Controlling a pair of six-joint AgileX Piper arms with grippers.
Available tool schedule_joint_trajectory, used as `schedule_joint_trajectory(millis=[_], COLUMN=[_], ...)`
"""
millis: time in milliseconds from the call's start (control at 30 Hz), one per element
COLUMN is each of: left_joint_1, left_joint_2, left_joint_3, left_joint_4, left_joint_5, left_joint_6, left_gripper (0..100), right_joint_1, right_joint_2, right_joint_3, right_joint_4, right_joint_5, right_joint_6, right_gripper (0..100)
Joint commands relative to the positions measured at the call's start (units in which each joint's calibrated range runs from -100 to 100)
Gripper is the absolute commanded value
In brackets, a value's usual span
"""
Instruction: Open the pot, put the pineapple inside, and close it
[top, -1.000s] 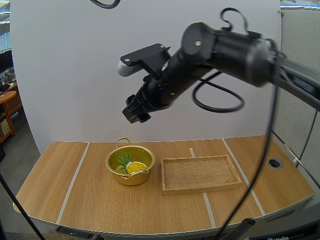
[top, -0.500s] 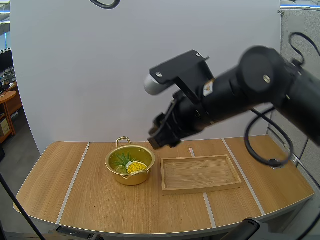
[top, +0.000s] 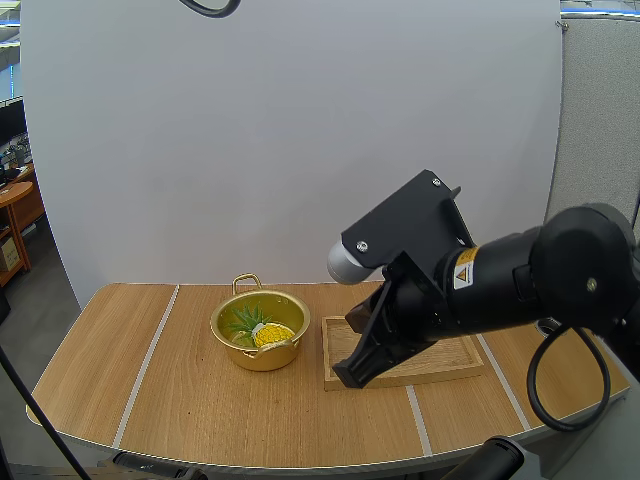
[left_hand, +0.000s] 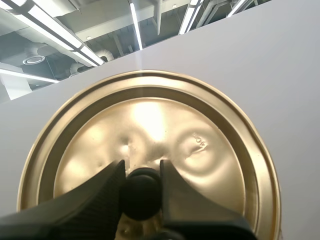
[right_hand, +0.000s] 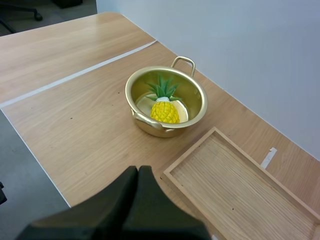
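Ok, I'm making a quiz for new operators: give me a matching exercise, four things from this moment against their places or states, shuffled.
1 pineapple
2 lid
3 wooden tray
4 right gripper

a shut on nothing
b inside the pot
c flat on the table beside the pot
d pinched by its knob in the left gripper

Pairs: 1-b, 2-d, 3-c, 4-a
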Motion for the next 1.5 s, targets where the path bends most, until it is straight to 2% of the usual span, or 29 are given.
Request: schedule_joint_trajectory(millis=[0, 300, 667, 967, 1100, 1300, 1467], left_joint_1=[0.02, 0.02, 0.02, 0.02, 0.02, 0.02, 0.02], left_joint_2=[-0.4, -0.4, -0.4, -1.4, 0.2, 1.8, 2.9], left_joint_3=[-0.4, -0.4, -0.4, -0.4, -0.4, 6.5, 18.7], left_joint_4=[0.5, 0.5, 0.3, 0.5, 0.5, -0.3, -5.5], left_joint_5=[-2.2, -2.2, -1.9, 30.6, 30.7, 30.7, 30.7], left_joint_6=[-0.5, -0.5, -0.5, 1.2, 2.7, 3.1, 7.0], left_gripper=[0, 0, 0, 0, 0, 0, 0], right_joint_1=[0.0, 0.0, 0.0, 0.0, 0.0, 0.0, 0.0], right_joint_2=[-0.7, -0.8, -0.8, -0.8, -0.8, -0.8, -0.8], right_joint_3=[1.1, 1.9, 1.9, 1.9, 1.9, 1.9, 1.9], right_joint_4=[0.0, -2.0, -4.8, -5.2, -5.3, -5.5, -5.5], right_joint_5=[-0.8, -5.2, -5.2, -5.2, -5.2, -5.2, -5.2], right_joint_6=[0.3, 2.7, 4.7, 4.7, 4.7, 4.8, 4.8], right_gripper=[0, 0, 0, 0, 0, 0, 0])
